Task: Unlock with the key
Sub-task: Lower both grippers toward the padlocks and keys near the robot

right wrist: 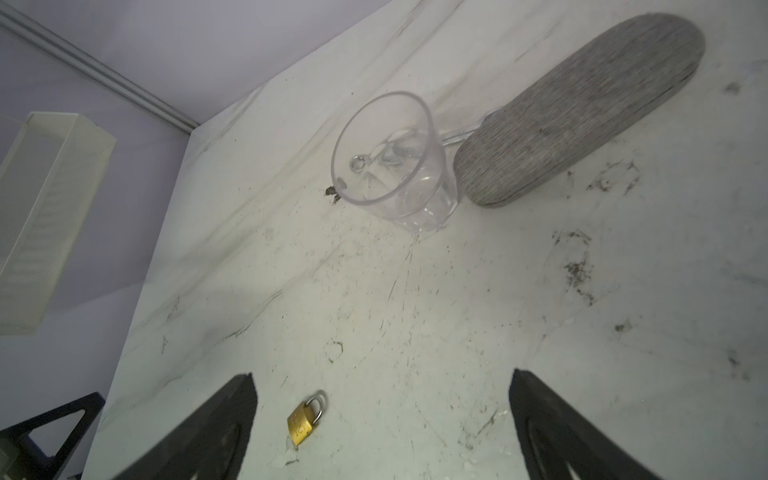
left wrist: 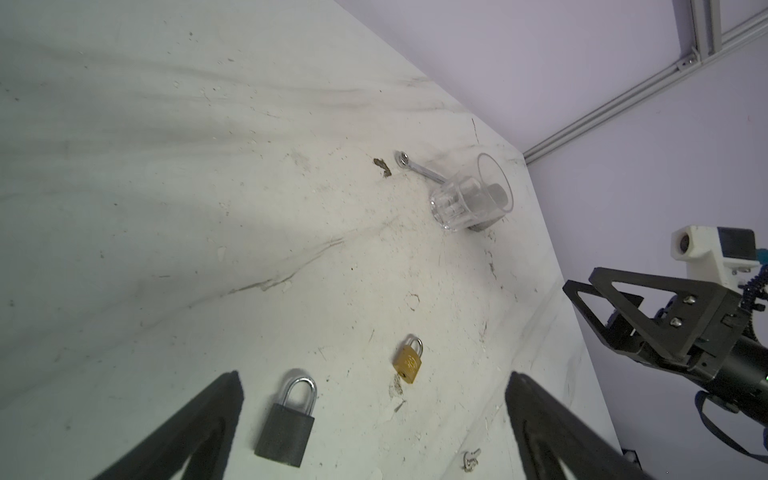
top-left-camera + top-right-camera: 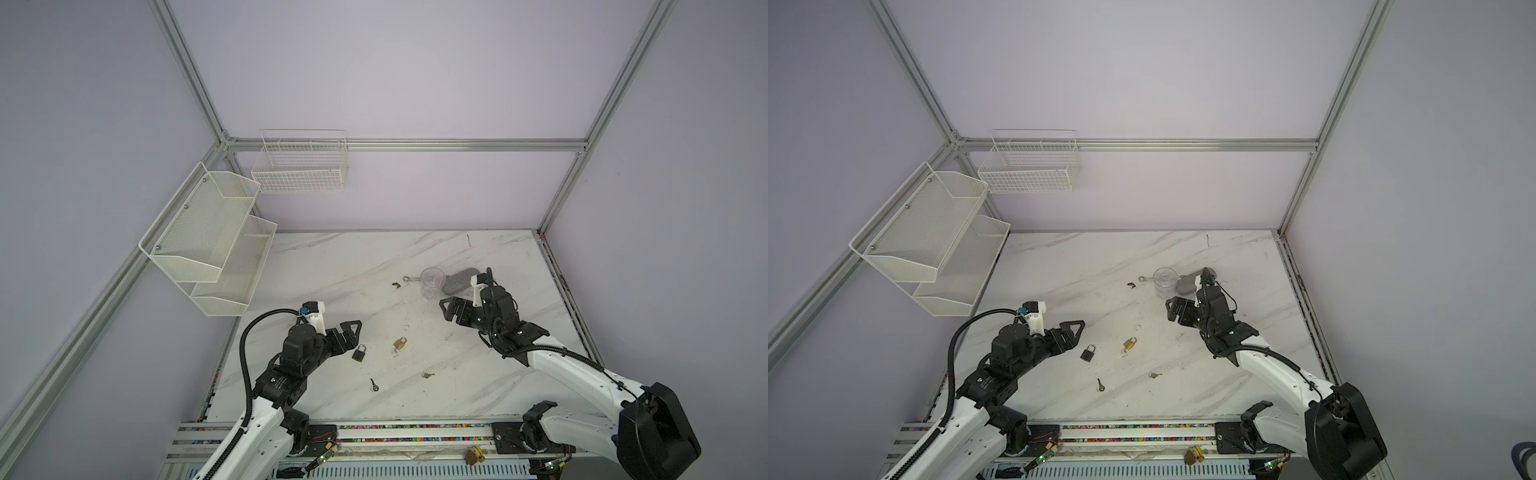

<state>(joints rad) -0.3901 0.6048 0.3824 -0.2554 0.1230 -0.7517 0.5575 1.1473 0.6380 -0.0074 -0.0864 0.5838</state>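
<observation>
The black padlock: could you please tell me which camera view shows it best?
The left wrist view: the black padlock fills the foreground, body and shackle clear. Both top views show it small; the right wrist view misses it.

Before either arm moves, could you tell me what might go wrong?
1. Two keys, the dark key and the silver key, lie loose near the black padlock and brass padlock; a mismatched pair may be picked.
2. Both keys lie flat, so a claw could skid them away.
3. The right claw hovers close to the glass and might topple it.
</observation>
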